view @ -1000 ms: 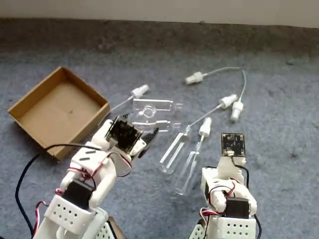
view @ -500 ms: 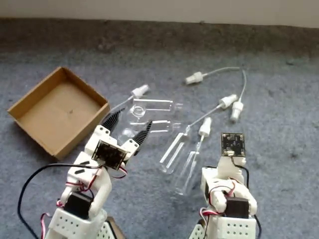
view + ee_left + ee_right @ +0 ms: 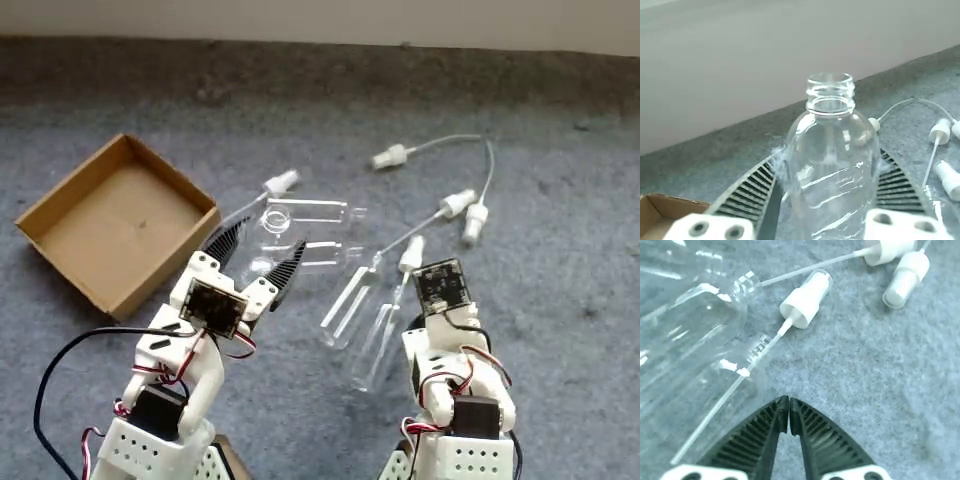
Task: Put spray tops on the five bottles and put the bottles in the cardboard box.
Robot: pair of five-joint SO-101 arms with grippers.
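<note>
Once raised off the grey carpeted surface (image 3: 875,370), gripped upright between the left jaws: clear uncapped plastic bottle (image 3: 830,165). Nothing in the shut right jaws, newly tipped toward white spray top (image 3: 807,297) just ahead; capping likely next.

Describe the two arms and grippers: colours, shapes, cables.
The left arm and right arm are white plastic with perforated bases, black motors and red and white wires. The left gripper and right gripper have black, ribbed, pointed fingers. A black cable loops beside the left arm. Wrists carry dark square boards.
</note>
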